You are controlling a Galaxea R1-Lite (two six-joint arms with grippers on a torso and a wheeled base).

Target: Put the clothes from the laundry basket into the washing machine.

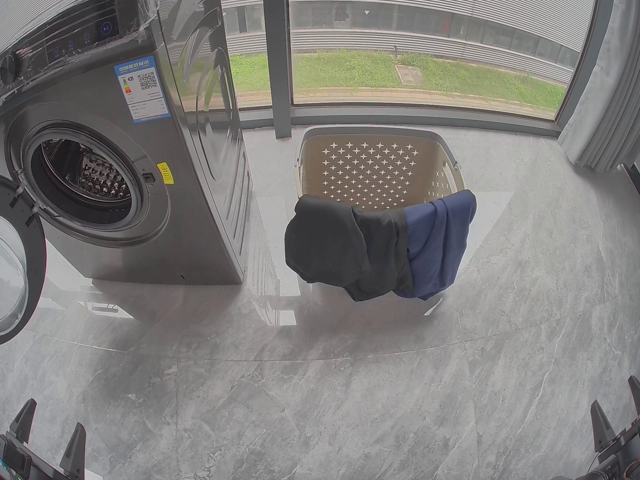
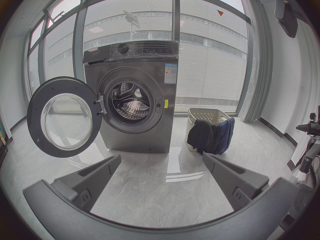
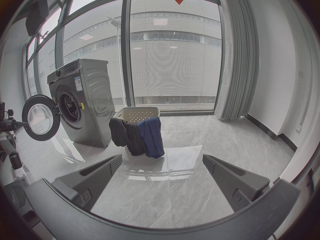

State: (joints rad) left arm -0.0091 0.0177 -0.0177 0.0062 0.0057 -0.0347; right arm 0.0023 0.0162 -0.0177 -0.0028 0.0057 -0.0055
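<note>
The washing machine (image 1: 133, 168) stands on the grey marble floor (image 1: 333, 401) with its round door (image 1: 17, 268) swung wide open, so the steel drum (image 1: 87, 178) is plain to see through the porthole. Just beside the machine, on the side nearer the window (image 1: 427, 35), sits the beige laundry basket (image 1: 377, 161), its perforated inside bare. The clothes hang over the basket's near rim rather than lying inside. A black garment (image 1: 330, 245) droops over the corner closer to the machine, and a blue garment (image 1: 437, 241) hangs next to it at the other corner, the two overlapping in the middle. Both trail down the outside wall towards the floor. A pale curtain (image 1: 607, 101) hangs at the far end of the window.

The left gripper (image 2: 160, 156) is held low, well back from the machine and facing its open door, fingers spread apart with nothing between them. The right gripper (image 3: 161, 157) is also well short of the basket and points towards the hanging clothes, its fingers parted and empty too.
</note>
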